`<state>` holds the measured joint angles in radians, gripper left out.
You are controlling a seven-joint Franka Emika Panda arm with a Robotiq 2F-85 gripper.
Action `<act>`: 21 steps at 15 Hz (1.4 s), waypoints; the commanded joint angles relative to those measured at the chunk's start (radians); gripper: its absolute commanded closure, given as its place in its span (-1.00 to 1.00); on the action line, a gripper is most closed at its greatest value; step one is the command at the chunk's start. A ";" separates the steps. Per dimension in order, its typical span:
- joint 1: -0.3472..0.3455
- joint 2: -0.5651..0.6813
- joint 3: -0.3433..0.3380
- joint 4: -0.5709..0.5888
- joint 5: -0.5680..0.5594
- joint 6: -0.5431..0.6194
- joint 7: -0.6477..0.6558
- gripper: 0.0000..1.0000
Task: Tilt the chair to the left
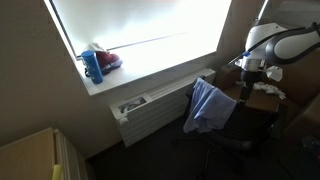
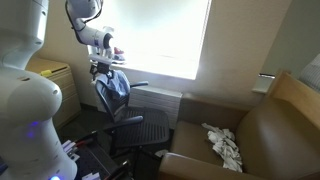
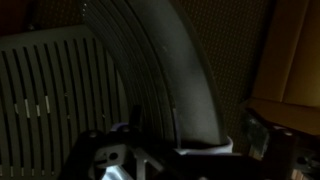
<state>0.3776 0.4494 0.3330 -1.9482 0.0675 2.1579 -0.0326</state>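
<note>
A black office chair (image 1: pixel 228 128) stands by the window, with a blue cloth (image 1: pixel 207 105) draped over its backrest. It shows in both exterior views (image 2: pixel 140 128), the cloth too (image 2: pixel 115 86). My gripper (image 1: pixel 249 77) is at the top edge of the backrest (image 2: pixel 105 70). In the wrist view the dark curved backrest rim (image 3: pixel 165 70) runs down between my fingers (image 3: pixel 190 146). The jaws look open, with a gap between the rim and one finger.
A radiator (image 1: pixel 150 108) runs under the windowsill, where a blue bottle (image 1: pixel 93 66) and a red item (image 1: pixel 109 60) stand. A brown armchair (image 2: pixel 262 125) holding a white cloth (image 2: pixel 225 146) is beside the chair. A light wooden cabinet (image 1: pixel 30 155) stands in the corner.
</note>
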 commanded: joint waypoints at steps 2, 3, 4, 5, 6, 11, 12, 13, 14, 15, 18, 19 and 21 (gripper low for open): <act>0.010 0.029 0.003 -0.010 0.004 -0.004 -0.003 -1.00; 0.015 0.032 -0.003 -0.011 -0.006 -0.002 0.002 -1.00; 0.028 0.033 -0.014 -0.022 -0.033 0.038 0.020 -1.00; 0.033 0.032 -0.020 -0.032 -0.052 0.081 0.023 -0.50; 0.041 0.031 -0.027 -0.038 -0.076 0.112 0.034 -0.47; 0.058 0.019 -0.030 -0.064 -0.155 0.200 0.008 0.21; 0.044 0.015 -0.015 -0.064 -0.143 0.197 -0.029 0.35; 0.029 0.012 0.001 -0.060 -0.133 0.173 -0.084 0.51; 0.005 0.010 0.023 -0.055 -0.114 0.154 -0.164 0.65; -0.017 0.008 0.040 -0.048 -0.098 0.137 -0.240 0.68; -0.052 -0.002 0.064 -0.029 -0.089 0.044 -0.361 0.68; -0.062 -0.002 0.070 -0.024 -0.089 0.013 -0.395 0.68; -0.069 -0.003 0.071 -0.017 -0.107 -0.045 -0.447 0.68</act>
<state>0.3627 0.4731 0.3746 -1.9783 -0.0562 2.2105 -0.3117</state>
